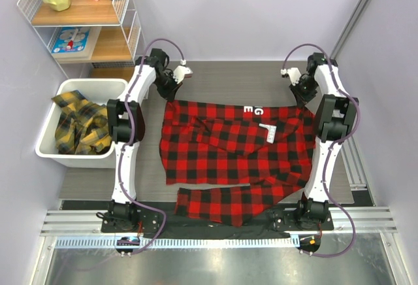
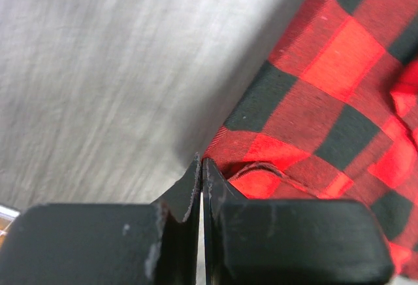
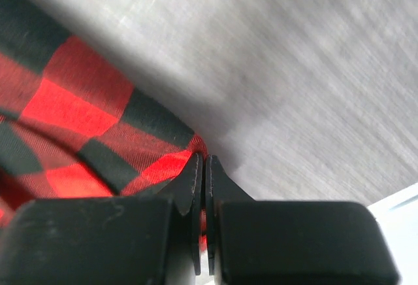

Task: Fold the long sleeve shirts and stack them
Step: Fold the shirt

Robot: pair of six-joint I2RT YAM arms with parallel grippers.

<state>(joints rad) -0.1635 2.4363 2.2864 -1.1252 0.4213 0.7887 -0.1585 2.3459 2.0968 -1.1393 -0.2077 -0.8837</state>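
Red-and-black checked shirt (image 1: 228, 148) spread flat, white lettering at far edge.

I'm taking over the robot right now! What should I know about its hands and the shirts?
Left gripper: shut, pinching the far left corner of the red shirt.
Right gripper: shut on the shirt's far right corner.
Red shirt: spread out on the table, one sleeve lying across its near edge.
Yellow shirts: crumpled in the white bin on the left.
Done: red shirt laid out and gripped at both far corners.
Left: fold it, then fold the yellow ones and stack them all. Nothing is stacked yet.
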